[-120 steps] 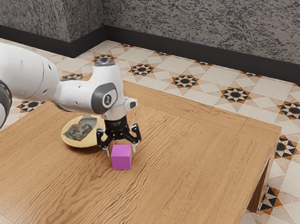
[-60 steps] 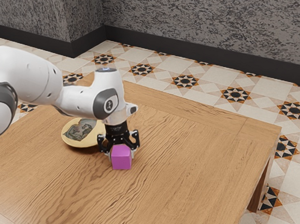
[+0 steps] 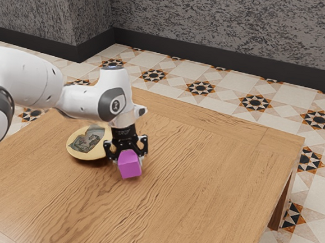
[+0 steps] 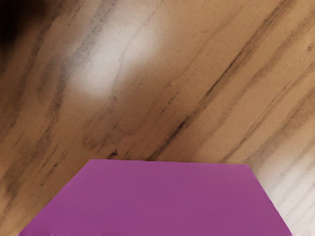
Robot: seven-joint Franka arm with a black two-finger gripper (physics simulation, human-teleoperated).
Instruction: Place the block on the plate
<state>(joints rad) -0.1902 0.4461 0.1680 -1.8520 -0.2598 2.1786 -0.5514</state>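
Exterior view, one tool (image 3: 129,161) gripping one block (image 3: 130,168), one plate (image 3: 95,153)

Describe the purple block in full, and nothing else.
The block is a plain, solid-looking cube, bright purple-pink, with smooth, flat faces and straight edges; no markings show, and I can't tell its material. The gripper is closed on it from two sides. It sits tilted in the grip, seemingly just above the table, beside the plate and not on it.
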